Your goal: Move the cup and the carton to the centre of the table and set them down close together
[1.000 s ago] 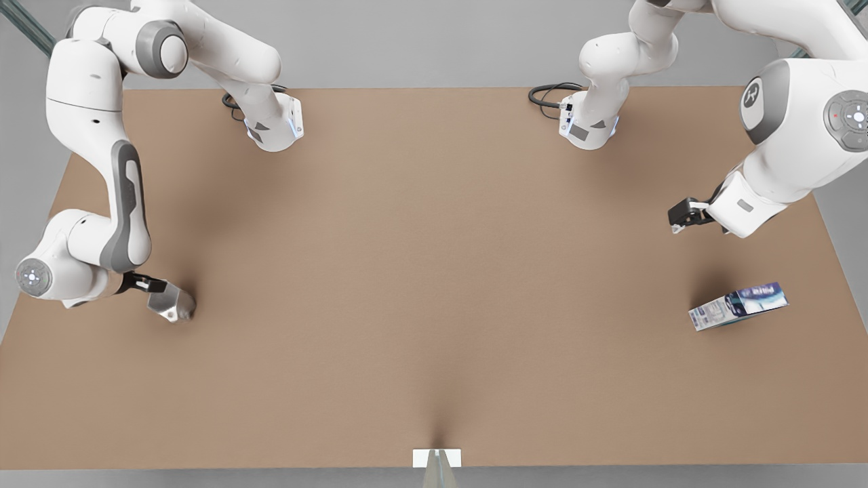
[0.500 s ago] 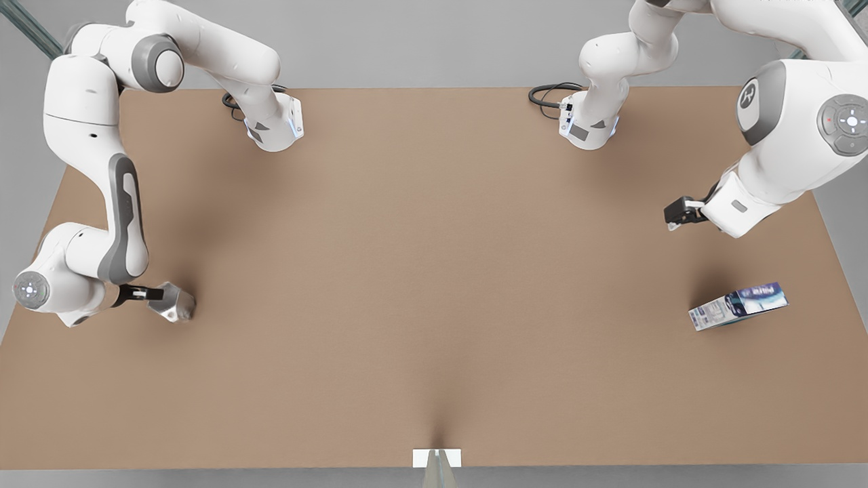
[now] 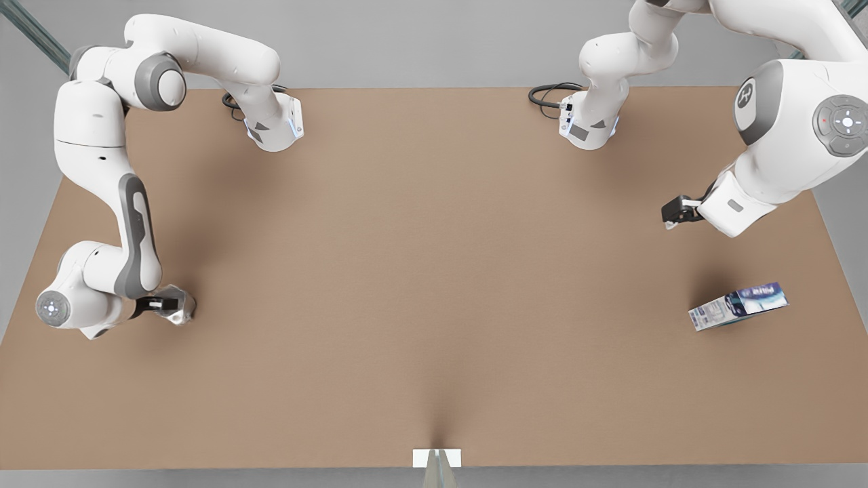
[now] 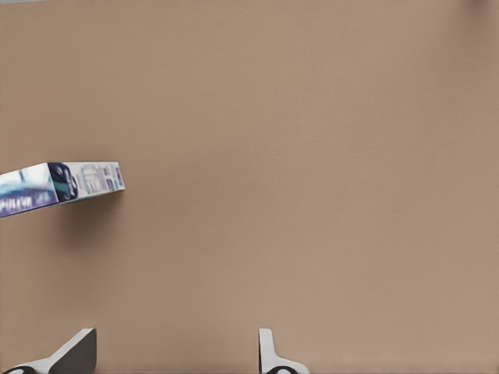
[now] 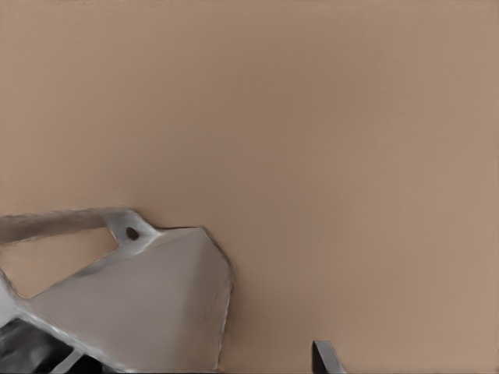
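Silver cup (image 3: 178, 304) is sitting between the right end effector's (image 3: 165, 304) spread fingers; the left end effector (image 3: 670, 218), spread, is hovering near the carton (image 3: 738, 306).

The carton (image 3: 738, 306) carries small print on its blue and white faces. I can't read any of it. No other lettering is legible to me.

Cup (image 3: 178, 306): faceted silver metal, near the front view's left edge of tan surface (image 3: 420, 271). Carton (image 3: 738, 306): blue-white, lying far right.
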Tool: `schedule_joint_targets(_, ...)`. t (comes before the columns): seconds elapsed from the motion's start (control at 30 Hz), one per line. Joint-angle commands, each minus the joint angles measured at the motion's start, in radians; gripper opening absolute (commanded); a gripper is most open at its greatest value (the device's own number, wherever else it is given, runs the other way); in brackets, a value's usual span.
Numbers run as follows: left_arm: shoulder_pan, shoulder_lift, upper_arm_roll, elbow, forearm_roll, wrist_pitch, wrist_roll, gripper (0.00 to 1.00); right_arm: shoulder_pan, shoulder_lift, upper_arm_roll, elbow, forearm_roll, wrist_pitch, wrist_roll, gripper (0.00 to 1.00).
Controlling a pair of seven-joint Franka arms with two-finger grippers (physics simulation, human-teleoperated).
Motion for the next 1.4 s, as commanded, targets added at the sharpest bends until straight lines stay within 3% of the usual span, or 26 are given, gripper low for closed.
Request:
schedule_joint_targets(0.0, 0.0, 0.0, 0.0, 0.0, 0.0, -0.002, 0.0, 1.0, 0.0, 0.0, 0.0, 0.0, 0.0, 0.0, 0.0, 0.79)
schedule_joint_targets(0.03, 0.0, 0.0, 0.0, 0.0, 0.0, -0.006, 0.0, 1.0, -0.005, 0.0, 0.0, 0.0, 0.001, 0.0, 0.0, 0.78)
schedule_joint_targets(0.07, -0.001, -0.002, -0.002, 0.0, 0.0, -0.009, 0.0, 1.0, -0.006, 0.001, 0.0, -0.002, 0.001, 0.0, 0.0, 0.58)
schedule_joint_targets(0.13, -0.006, -0.003, -0.005, 0.0, 0.0, -0.014, -0.002, 1.0, -0.005, 0.008, 0.0, -0.002, 0.003, 0.002, 0.002, 0.34)
schedule_joint_targets(0.23, -0.008, -0.003, -0.006, 0.0, 0.0, -0.025, -0.003, 1.0, -0.032, 0.006, 0.031, -0.002, 0.003, 0.0, 0.002, 0.23)
schedule_joint_targets(0.63, -0.014, -0.005, -0.006, 0.0, 0.0, -0.028, -0.003, 1.0, -0.039, 0.014, 0.034, -0.011, 0.003, 0.017, -0.005, 0.21)
schedule_joint_targets(0.83, -0.011, -0.003, -0.006, 0.003, 0.005, -0.015, 0.005, 1.0, -0.055, 0.001, 0.098, 0.011, 0.003, 0.008, 0.003, 0.21)
schedule_joint_targets(0.93, 0.02, -0.005, -0.003, 0.003, 0.005, 0.0, 0.021, 1.0, 0.035, 0.001, 0.161, 0.07, 0.009, 0.006, 0.014, 0.21)
schedule_joint_targets(1.1, 0.239, 0.113, -0.003, 0.008, 0.003, 0.224, 0.903, 1.0, 0.34, 0.072, 0.147, 0.232, 0.089, 0.012, 0.12, 0.21)
schedule_joint_targets(1.2, 0.244, 0.19, -0.005, 0.0, 0.003, 0.356, 1.042, 1.0, 0.742, 0.166, -0.198, 0.379, 0.391, 0.006, 0.163, 0.21)
schedule_joint_targets(1.37, 0.315, 0.279, -0.005, 0.012, 0.002, 0.426, 1.084, 1.0, 1.06, 0.316, -0.445, 0.525, 0.644, -0.028, 0.325, 0.21)
